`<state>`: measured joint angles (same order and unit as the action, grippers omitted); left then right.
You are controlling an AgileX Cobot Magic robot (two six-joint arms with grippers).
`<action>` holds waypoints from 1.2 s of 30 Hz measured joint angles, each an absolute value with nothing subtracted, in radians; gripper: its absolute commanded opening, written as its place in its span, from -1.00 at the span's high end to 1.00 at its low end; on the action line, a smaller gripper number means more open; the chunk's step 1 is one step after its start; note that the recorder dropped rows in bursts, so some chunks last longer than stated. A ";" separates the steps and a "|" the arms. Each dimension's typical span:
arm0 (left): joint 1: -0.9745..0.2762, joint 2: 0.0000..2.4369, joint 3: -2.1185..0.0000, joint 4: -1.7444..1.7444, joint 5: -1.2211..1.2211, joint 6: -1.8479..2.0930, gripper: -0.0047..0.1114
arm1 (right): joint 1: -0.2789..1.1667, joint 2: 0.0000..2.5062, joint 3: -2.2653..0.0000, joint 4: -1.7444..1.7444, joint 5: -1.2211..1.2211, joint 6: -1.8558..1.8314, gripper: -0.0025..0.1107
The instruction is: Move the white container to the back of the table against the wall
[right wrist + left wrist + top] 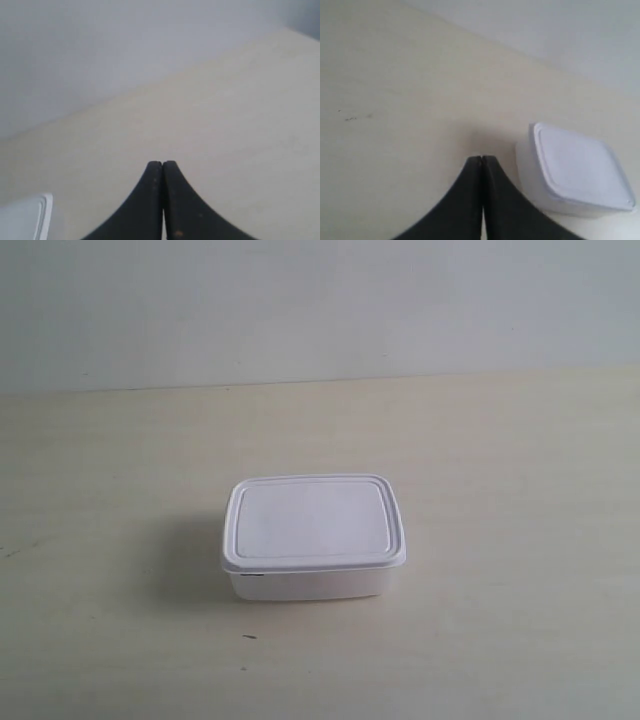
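The white container (314, 536) stands lid-on near the middle of the beige table (500, 460), well in front of the pale wall (320, 300). No arm shows in the exterior view. In the left wrist view the box (577, 170) lies beside my left gripper (482, 158), apart from it; the black fingers are pressed together with nothing between them. In the right wrist view only a corner of the container (27, 217) shows at the frame edge. My right gripper (162, 163) is shut on nothing, over bare table (225, 130) and facing the wall (125, 50).
A few tiny dark specks mark the tabletop (249, 637), and others show in the left wrist view (351, 118). The table's back edge meets the wall (320, 382) behind the box.
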<state>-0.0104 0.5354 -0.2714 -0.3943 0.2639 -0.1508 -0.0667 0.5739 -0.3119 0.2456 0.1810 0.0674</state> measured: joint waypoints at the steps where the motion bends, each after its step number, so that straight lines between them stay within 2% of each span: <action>1: -0.010 0.616 -0.340 -0.339 0.326 -0.151 0.92 | -0.067 0.662 -0.386 0.230 0.247 0.059 0.96; 3: -0.010 0.921 -0.637 -0.195 0.534 -0.110 0.92 | -0.067 0.931 -0.621 0.230 0.434 0.033 0.96; 5: -0.010 1.084 -0.825 -0.178 0.628 -0.015 0.92 | -0.067 1.093 -0.790 0.267 0.594 0.031 0.96; 8: -0.010 1.185 -0.965 -0.275 0.682 0.076 0.92 | -0.067 1.218 -0.972 0.293 0.792 0.027 0.96; 10: -0.028 1.196 -0.975 -0.383 0.695 0.153 0.92 | -0.064 1.264 -1.051 0.338 0.871 -0.011 0.96; 14: -0.153 1.196 -0.956 -0.441 0.697 0.187 0.92 | 0.038 1.322 -1.120 0.466 0.938 -0.113 0.96; 20: -0.361 1.224 -0.871 -0.453 0.622 0.114 0.92 | 0.240 1.454 -1.124 0.540 1.007 -0.173 0.96; 27: -0.561 1.344 -0.785 -0.495 0.533 0.072 0.92 | 0.386 1.545 -1.050 0.546 0.959 -0.184 0.96; 31: -0.629 1.428 -0.781 -0.511 0.475 0.059 0.92 | 0.425 1.555 -0.956 0.549 0.886 -0.191 0.96; 36: -0.645 1.538 -0.780 -0.520 0.401 0.052 0.92 | 0.430 1.591 -0.866 0.608 0.786 -0.232 0.96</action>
